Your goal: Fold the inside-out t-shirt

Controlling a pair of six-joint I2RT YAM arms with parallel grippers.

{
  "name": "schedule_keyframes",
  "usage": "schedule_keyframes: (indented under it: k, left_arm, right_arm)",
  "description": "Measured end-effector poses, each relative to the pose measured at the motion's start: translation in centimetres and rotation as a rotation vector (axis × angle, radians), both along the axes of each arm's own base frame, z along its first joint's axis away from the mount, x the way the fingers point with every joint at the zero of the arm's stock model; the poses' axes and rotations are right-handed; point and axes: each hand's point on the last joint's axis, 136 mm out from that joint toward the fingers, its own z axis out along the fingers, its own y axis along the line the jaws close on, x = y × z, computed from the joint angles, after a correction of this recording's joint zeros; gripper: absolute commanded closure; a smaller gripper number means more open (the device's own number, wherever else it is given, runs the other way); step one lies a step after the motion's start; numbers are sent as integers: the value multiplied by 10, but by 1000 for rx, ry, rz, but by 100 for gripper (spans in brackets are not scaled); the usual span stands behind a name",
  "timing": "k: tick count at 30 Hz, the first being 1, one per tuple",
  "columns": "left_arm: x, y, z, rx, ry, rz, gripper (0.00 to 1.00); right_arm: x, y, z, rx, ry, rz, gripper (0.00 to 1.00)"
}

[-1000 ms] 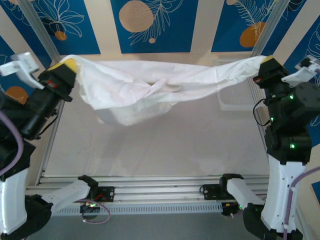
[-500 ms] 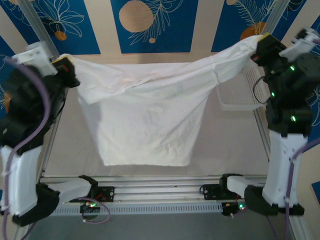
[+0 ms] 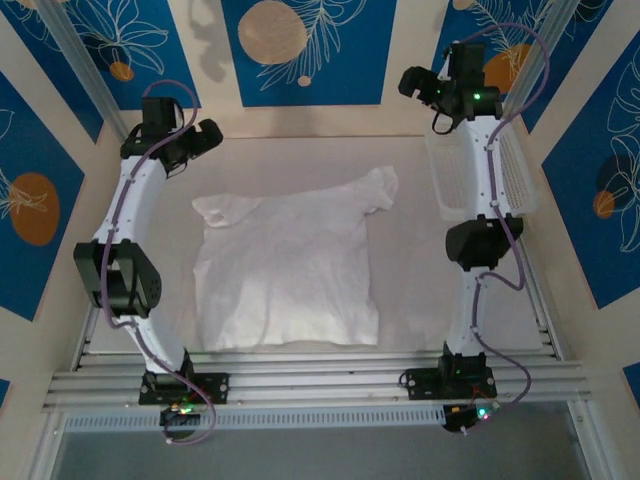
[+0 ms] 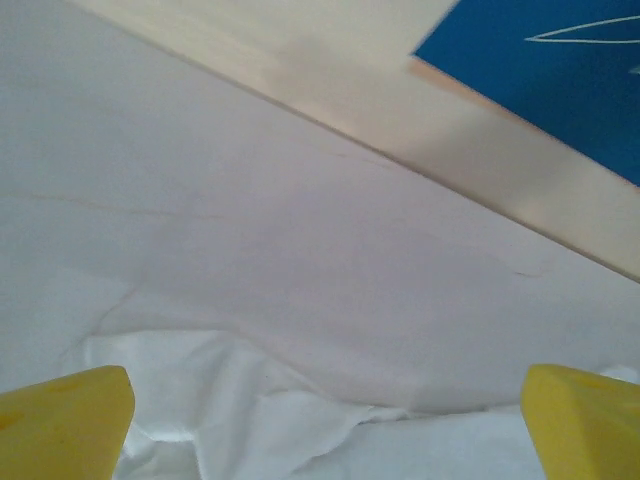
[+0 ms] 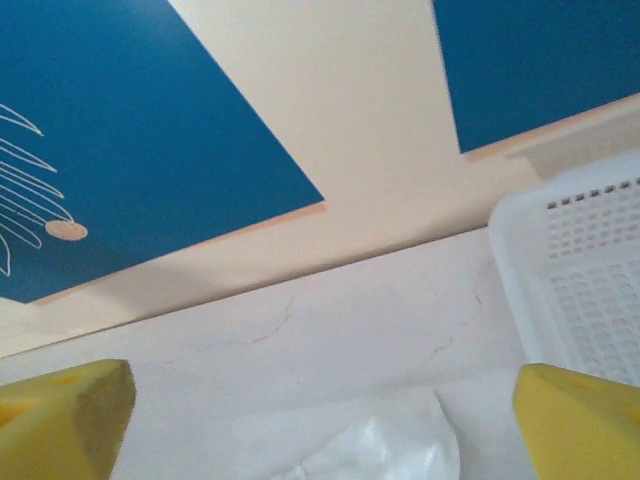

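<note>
Jaws of left gripper [image 4: 320, 425] and right gripper [image 5: 320, 420] stood wide apart, empty, beyond shirt's collar end. Shirt [image 3: 285, 265] lay flat mid-table, sleeves rumpled, basket [image 3: 520, 185] apart at right. Advised: smooth sleeves first, pinch matching edges evenly.
</note>
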Motion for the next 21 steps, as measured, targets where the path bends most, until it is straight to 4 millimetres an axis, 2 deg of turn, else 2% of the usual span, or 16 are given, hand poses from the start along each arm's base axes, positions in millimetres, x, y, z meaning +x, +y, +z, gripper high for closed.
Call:
schedule_keyframes:
  k: [3, 6, 8, 10, 11, 13, 16, 18, 21]
  left_arm:
    - [-13, -20, 37, -25, -131, -122, 1]
    - [-51, -46, 82, 16, -264, -282, 1]
    - [-90, -75, 112, 99, -372, -439, 1]
    - [-138, -112, 127, 188, -467, -631, 1]
    - [-164, -130, 127, 228, -507, -731, 1]
    - [-221, -164, 113, 281, -565, -950, 3]
    - [-290, -188, 68, 315, -576, -1200, 5]
    - [-321, -197, 35, 326, -541, -1320, 5]
    - [-359, -215, -11, 351, -458, -1489, 5]
  right_arm:
    - [-29, 8, 18, 21, 19, 86, 1]
    - [-65, 9, 37, 48, 39, 155, 0]
    - [-96, 8, 42, 66, 69, 196, 0]
    - [-124, 7, 43, 65, 94, 218, 1]
    - [-140, 8, 41, 60, 111, 227, 1]
    - [-169, 15, 34, 54, 143, 253, 1]
    - [-217, 40, 8, 64, 218, 310, 0]
    - [-250, 61, -26, 88, 296, 351, 1]
    - [-303, 90, -98, 116, 469, 382, 5]
